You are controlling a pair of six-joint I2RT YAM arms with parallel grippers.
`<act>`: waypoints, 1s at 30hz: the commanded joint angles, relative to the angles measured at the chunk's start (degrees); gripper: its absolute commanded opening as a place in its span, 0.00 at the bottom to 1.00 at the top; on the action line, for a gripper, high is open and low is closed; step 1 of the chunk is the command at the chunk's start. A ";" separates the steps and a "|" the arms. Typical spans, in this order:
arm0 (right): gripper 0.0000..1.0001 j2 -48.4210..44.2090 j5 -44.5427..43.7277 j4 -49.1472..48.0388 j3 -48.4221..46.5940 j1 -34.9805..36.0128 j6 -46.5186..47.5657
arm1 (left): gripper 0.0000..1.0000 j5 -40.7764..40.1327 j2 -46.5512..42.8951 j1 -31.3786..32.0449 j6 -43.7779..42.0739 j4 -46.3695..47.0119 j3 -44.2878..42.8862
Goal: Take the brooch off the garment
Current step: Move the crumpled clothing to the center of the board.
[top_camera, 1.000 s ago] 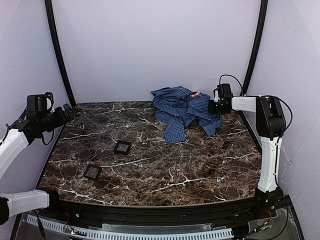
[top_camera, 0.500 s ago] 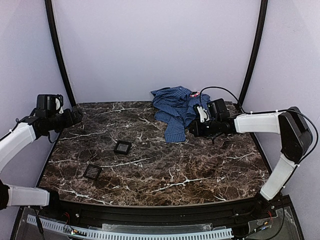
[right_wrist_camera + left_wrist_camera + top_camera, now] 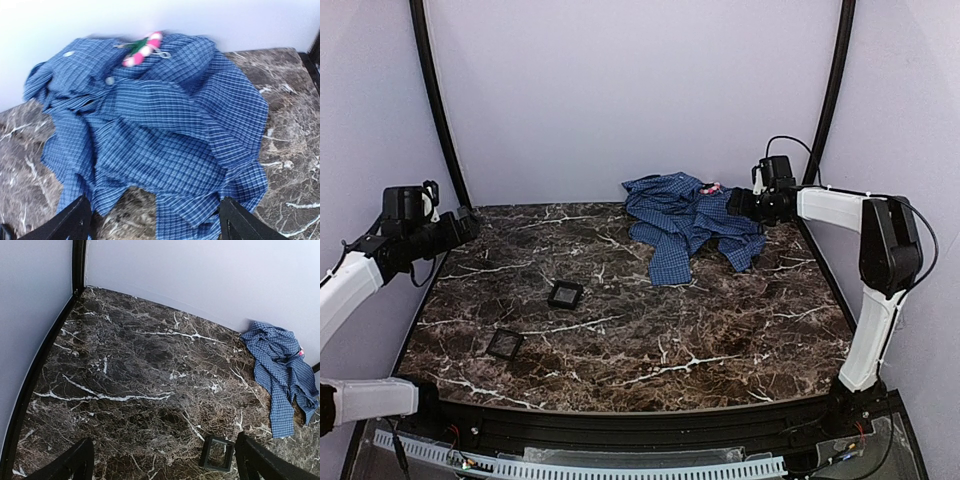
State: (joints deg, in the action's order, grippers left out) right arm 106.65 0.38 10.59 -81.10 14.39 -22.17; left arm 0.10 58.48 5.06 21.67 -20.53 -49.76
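The garment [image 3: 686, 222], a blue checked shirt, lies crumpled at the back right of the marble table [image 3: 620, 340]. The brooch [image 3: 711, 187], small and pink, sits on the shirt's far top edge, close to the back wall. My right gripper [image 3: 738, 204] hovers at the shirt's right side. In the right wrist view its jaws [image 3: 155, 225] stand wide open over the shirt's near folds [image 3: 165, 135], holding nothing, with the brooch [image 3: 142, 50] well beyond them. My left gripper [image 3: 460, 226] is open at the far left, away from the shirt [image 3: 280, 370].
Two small black square trays [image 3: 565, 294] [image 3: 505, 344] lie on the left half of the table. One of them [image 3: 217, 453] shows beside my left gripper's right finger. Walls and black posts close the back and sides.
My right gripper was shut beside the shirt, swung out over the table in front of it, then came back to the shirt's right side and opened. The left arm shifted slightly.
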 commanded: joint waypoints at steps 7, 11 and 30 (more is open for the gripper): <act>0.91 18.96 -1.65 7.20 -16.85 -5.41 0.93 | 1.00 -5.65 -5.83 0.21 1.22 -3.05 0.85; 0.84 23.58 -0.65 8.95 -21.64 -5.43 4.29 | 1.00 -6.27 -6.12 0.17 1.31 -3.07 0.77; 0.00 2.79 18.11 -5.49 8.50 0.34 4.42 | 1.00 -3.83 -1.37 0.12 0.77 -0.62 -0.58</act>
State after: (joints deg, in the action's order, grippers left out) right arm 117.75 10.57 11.88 -80.93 10.20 -17.52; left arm -5.21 56.36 5.06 22.92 -22.04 -49.74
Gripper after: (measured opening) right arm 0.006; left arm 0.996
